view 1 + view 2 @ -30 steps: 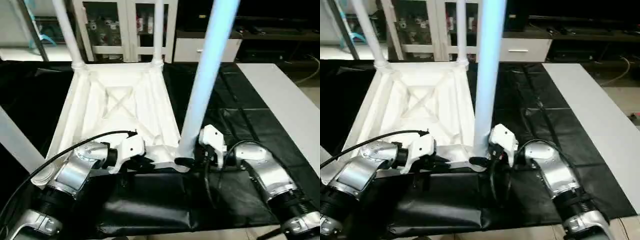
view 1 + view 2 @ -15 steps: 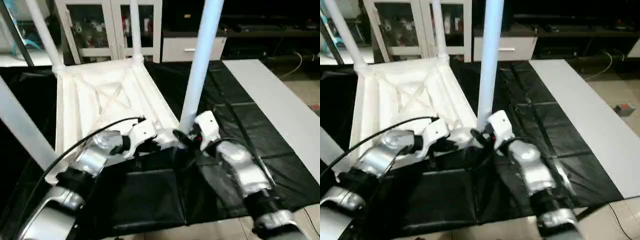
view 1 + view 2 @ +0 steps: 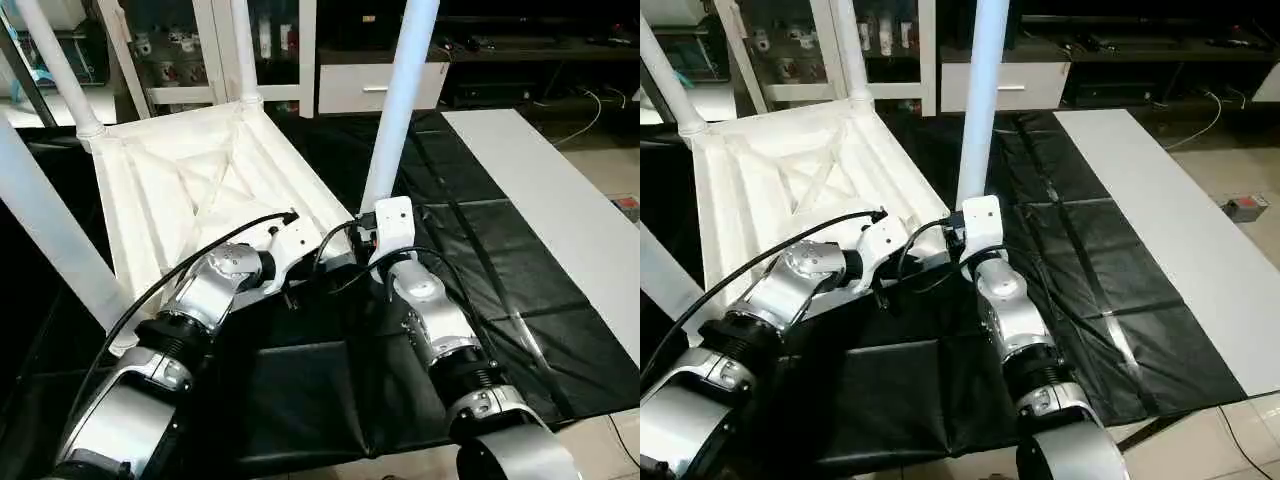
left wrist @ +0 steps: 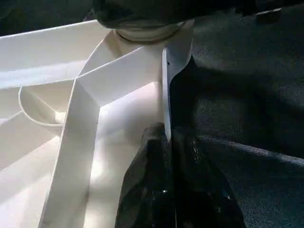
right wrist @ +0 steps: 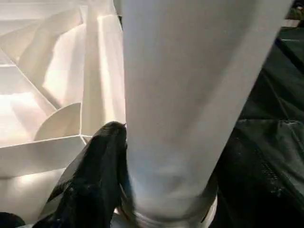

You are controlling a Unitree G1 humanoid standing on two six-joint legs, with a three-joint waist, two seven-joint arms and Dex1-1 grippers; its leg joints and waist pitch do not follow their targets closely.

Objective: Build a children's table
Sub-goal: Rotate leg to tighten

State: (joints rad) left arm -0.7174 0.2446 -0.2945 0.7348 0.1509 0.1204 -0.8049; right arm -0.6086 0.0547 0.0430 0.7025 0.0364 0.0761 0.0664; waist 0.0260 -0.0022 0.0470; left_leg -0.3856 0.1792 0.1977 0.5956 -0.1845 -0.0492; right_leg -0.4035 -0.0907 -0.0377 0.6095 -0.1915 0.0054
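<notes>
The tabletop (image 3: 200, 190) lies ribs-up on the table (image 3: 480, 250), now swung slightly askew. My right fingers (image 5: 95, 180) pinch the near-corner leg (image 3: 400, 110); my left fingers (image 4: 166, 190) pinch the top's rim beside it. All four legs look seated.

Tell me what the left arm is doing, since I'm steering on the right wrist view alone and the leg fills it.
Observer: The left gripper has its fingers pinched on the thin near wall of the upturned tabletop.
Operator: How many legs are standing?
Observer: Four. They are your near-right leg, the near-left leg, the far-left leg and the far-right leg.
</notes>
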